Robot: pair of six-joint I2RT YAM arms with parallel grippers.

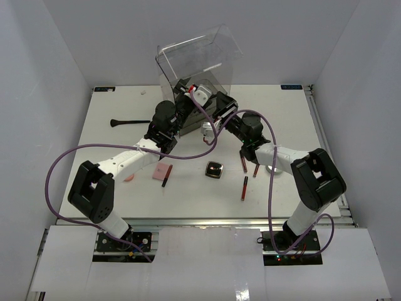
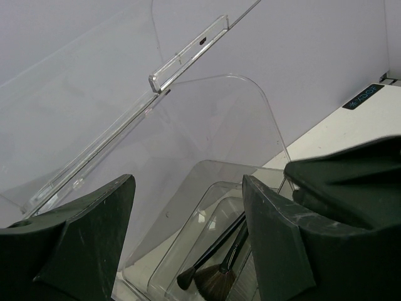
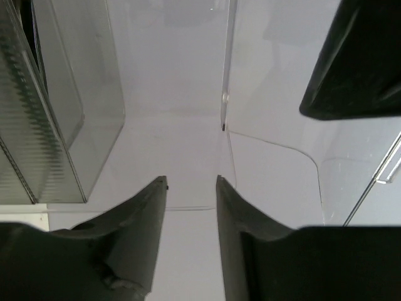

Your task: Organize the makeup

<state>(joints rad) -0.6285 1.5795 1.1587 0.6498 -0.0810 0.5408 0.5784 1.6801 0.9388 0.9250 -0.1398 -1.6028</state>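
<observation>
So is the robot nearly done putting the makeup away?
Not nearly. Done: some brushes already lie inside the clear box. In hand: nothing. The left tool and right tool are both empty, up at the box. Left on the table: a black brush, the pink palette, the black compact and several red-and-black tubes.

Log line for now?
site: clear acrylic box | left tool: open | right tool: grip unclear | black square compact: on white table
</observation>
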